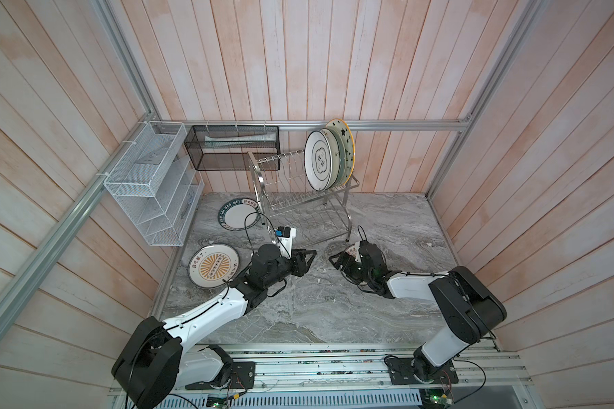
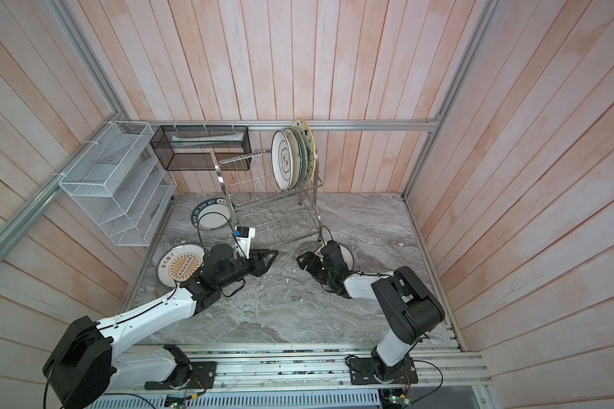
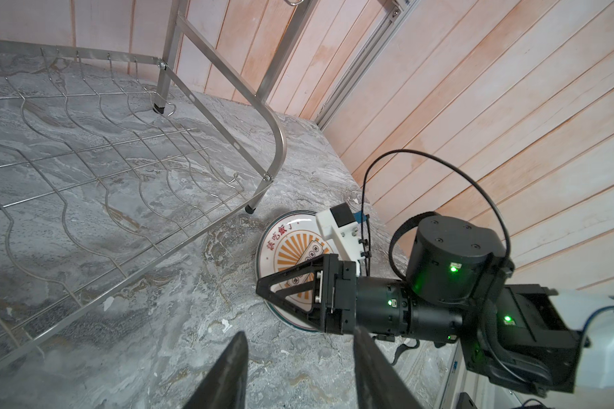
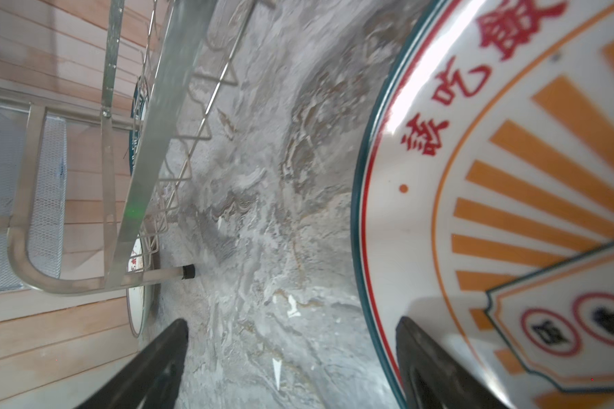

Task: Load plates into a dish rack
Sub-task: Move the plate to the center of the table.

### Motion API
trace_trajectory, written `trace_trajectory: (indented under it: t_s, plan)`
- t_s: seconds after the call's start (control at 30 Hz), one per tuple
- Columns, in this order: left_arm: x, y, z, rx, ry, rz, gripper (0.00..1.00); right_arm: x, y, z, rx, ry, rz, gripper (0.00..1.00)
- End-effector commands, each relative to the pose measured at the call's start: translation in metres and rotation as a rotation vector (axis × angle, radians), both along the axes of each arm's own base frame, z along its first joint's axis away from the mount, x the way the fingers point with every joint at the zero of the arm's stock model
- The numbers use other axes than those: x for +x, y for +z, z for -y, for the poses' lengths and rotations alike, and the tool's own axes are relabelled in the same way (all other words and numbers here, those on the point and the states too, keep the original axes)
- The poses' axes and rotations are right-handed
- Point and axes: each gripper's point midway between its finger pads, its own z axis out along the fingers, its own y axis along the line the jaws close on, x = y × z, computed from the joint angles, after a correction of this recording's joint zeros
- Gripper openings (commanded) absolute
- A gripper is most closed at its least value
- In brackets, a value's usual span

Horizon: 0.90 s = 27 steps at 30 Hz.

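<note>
While both arms reach in low from the front rail, the worktop [image 1: 298,311] reads thus.

Rack: the rack [image 1: 300,198] stands at the back of the worktop, close to the back wall.
Racked plates: they stand on edge at the right end of the upper tier. The cloud plate [image 1: 320,163] is in front and the star plate [image 1: 345,148] rearmost. More are packed between, count unclear. The upright slots to their left stand free.
Lettered plate: the lettered plate [image 1: 239,215] lies flat just left of the rack, its rim passing behind the rack's arched tube.
Left sunburst plate: the left sunburst plate [image 1: 210,267] lies flat near the worktop's left edge, and the left arm's wrist overlaps its right rim.
Right sunburst plate: the right sunburst plate [image 3: 288,248] lies flat just in front of the rack's right front foot, well apart from the right wall.
Right tool: the right tool [image 4: 291,329] has its jaws wide and grips nothing. One finger [image 4: 426,354] is over the plate's face, the other over bare worktop, with the rim between them.
Left tool: the left tool [image 3: 300,336] has its jaws partly apart and grips nothing. It sits over bare worktop with its tips toward the right tool, a gap between the two.
Open room: bare worktop runs from the tools forward to the front rail, and also lies right of the right arm.
</note>
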Motion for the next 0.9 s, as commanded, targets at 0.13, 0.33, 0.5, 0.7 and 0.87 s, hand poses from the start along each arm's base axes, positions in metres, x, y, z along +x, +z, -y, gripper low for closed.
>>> trace_trajectory:
  t_s: [0.13,0.33,0.5,0.7,0.87]
  plan:
    - [-0.005,0.003,-0.007,0.001,0.014,0.009,0.49,0.001,0.002,-0.012,0.019,0.02,-0.014,0.91]
    - [-0.004,0.002,-0.005,0.0,0.007,0.005,0.49,0.002,0.003,-0.011,0.015,0.017,-0.011,0.91]
    - [-0.004,-0.003,-0.005,0.006,0.007,-0.007,0.49,0.004,0.006,-0.009,0.005,0.016,0.006,0.91]
    - [-0.007,-0.011,0.008,-0.079,-0.035,-0.065,0.49,0.016,0.034,-0.011,-0.081,0.088,0.13,0.94]
    - [-0.01,-0.02,0.027,-0.126,-0.067,-0.113,0.49,0.022,0.061,0.005,-0.15,0.074,0.235,0.94]
